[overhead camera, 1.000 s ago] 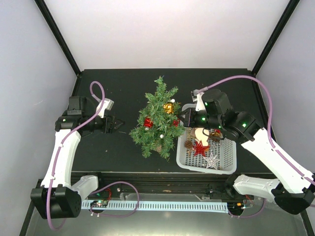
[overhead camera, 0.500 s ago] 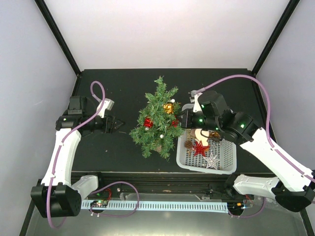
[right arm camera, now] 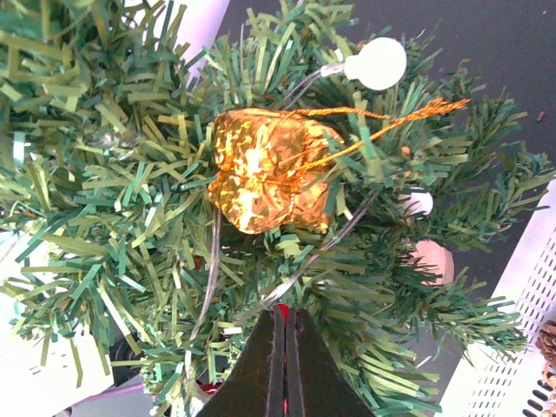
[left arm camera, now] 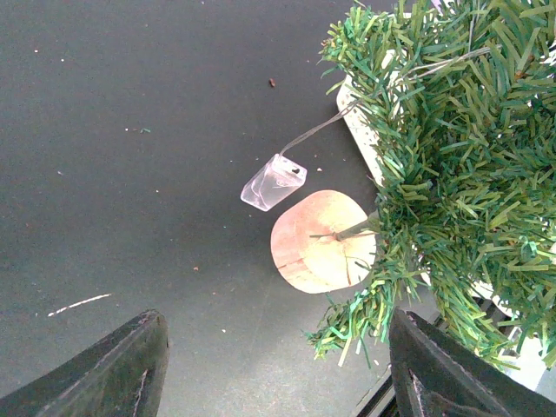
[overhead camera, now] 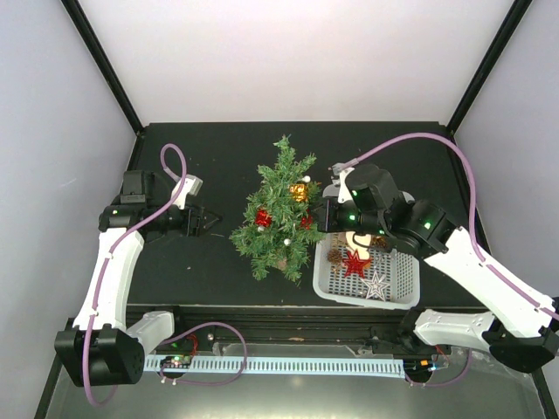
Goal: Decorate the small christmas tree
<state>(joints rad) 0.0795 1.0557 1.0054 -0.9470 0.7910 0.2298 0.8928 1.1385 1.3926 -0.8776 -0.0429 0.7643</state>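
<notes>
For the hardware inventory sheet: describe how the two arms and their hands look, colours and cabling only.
The left arm and right arm have white shells on their long links and black joint housings with small green lights. A purple cable runs along each. The left hand and right hand are black, with dark tapered fingers.
</notes>
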